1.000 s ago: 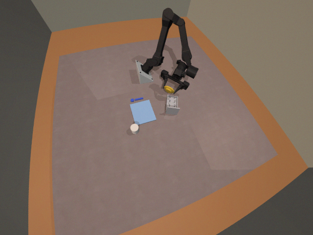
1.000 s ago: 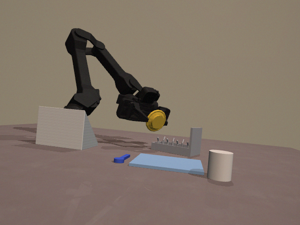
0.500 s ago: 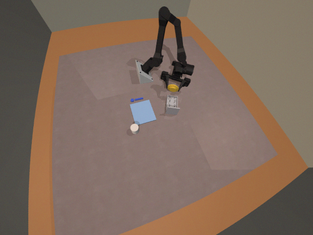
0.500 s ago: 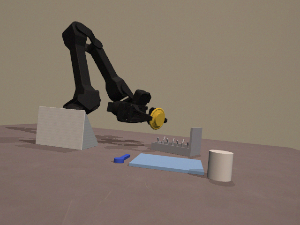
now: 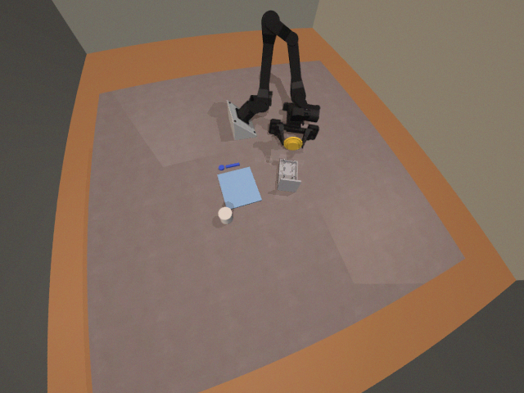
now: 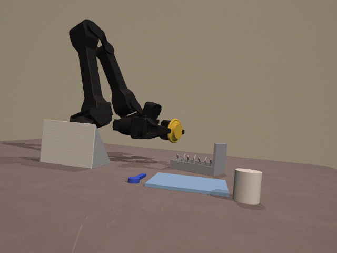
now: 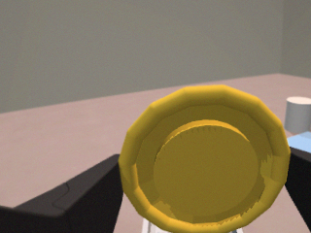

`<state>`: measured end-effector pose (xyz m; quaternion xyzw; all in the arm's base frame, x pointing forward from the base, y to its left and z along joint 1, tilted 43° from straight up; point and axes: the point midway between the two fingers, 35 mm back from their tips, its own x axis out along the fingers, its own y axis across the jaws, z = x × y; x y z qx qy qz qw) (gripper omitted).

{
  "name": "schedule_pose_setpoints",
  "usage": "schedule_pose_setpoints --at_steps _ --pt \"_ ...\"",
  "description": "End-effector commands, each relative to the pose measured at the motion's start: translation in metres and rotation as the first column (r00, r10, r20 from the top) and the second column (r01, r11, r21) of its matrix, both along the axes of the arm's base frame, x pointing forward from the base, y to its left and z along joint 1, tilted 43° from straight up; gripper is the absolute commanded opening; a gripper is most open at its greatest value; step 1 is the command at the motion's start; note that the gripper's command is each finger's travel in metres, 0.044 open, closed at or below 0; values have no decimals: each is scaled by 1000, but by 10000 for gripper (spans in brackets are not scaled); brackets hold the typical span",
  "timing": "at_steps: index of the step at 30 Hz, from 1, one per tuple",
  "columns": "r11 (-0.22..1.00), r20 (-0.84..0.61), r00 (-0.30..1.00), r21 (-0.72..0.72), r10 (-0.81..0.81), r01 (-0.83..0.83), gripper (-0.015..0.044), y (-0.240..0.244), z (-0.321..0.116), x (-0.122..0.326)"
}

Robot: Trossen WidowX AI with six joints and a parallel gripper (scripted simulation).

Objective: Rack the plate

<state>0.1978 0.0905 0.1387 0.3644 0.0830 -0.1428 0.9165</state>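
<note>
Risk, as judged from this pose: the round yellow plate [image 6: 174, 130] hangs in the air, well above the table and short of the grey dish rack with upright rails and a tall end wall [image 6: 199, 162]. If it comes down off the line of a slot, its rim may land on a rail top and skid, or tip flat across the rails. The clamp bears only on the rim at two opposite sides, so a knock on a rail could turn the plate between the fingers. The rack's end wall, on the right in the exterior view, is a further thing to strike.

Black parallel-jaw gripper [image 6: 174, 131]: clamped on the plate's rim, fingers held wide by it.

Plate relative to gripper: held at the fingertips, already on edge, its upper side facing the wrist camera [image 7: 204, 159]. In the top view the plate [image 5: 293, 142] sits just on the far side of the rack [image 5: 289, 175], apart from it.
</note>
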Motion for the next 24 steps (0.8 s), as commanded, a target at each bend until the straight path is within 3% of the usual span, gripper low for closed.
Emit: schedule_pose_setpoints --at_steps 1,24 --pt "1000 10 1000 2 -6 6 0 -1 0 0" --pt "1000 10 1000 11 -6 6 0 17 -27 22"
